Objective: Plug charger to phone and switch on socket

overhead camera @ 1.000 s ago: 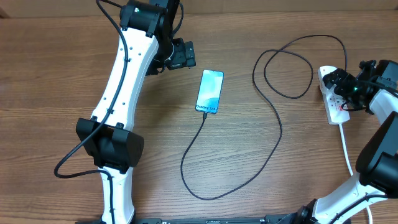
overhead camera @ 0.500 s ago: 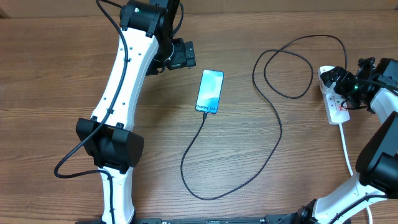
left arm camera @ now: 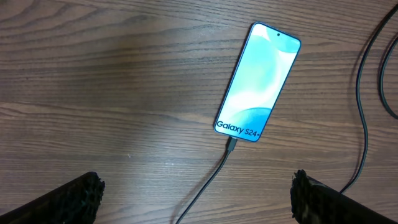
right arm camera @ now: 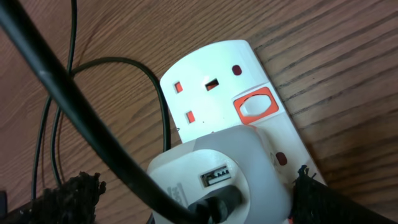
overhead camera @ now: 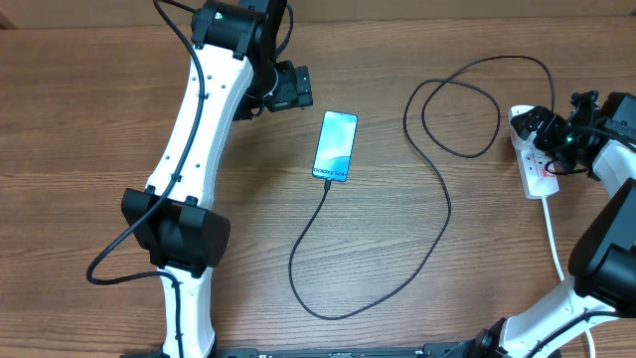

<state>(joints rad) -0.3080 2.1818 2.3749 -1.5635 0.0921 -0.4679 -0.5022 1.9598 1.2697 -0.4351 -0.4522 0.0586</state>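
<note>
The phone [overhead camera: 336, 146] lies screen up in the middle of the table and also shows in the left wrist view [left arm camera: 258, 81]. The charger's black cable [overhead camera: 437, 239] has its tip [left arm camera: 231, 144] in the phone's bottom port. It loops across the table to a white adapter [right arm camera: 249, 155] sitting in the white socket strip [overhead camera: 542, 177]. My left gripper [overhead camera: 288, 88] is open and empty, up and left of the phone. My right gripper [overhead camera: 555, 134] is open, its fingers on either side of the adapter. A red-rimmed switch [right arm camera: 255, 107] shows beside the adapter.
The strip's white cord [overhead camera: 555, 239] runs down toward the front right. The black cable makes a wide loop [overhead camera: 457, 99] left of the strip and a long bend [overhead camera: 328, 313] near the front. The left arm [overhead camera: 189, 149] spans the table's left side.
My right gripper has shifted slightly back over the socket strip. The phone, cable and left arm have not moved.
</note>
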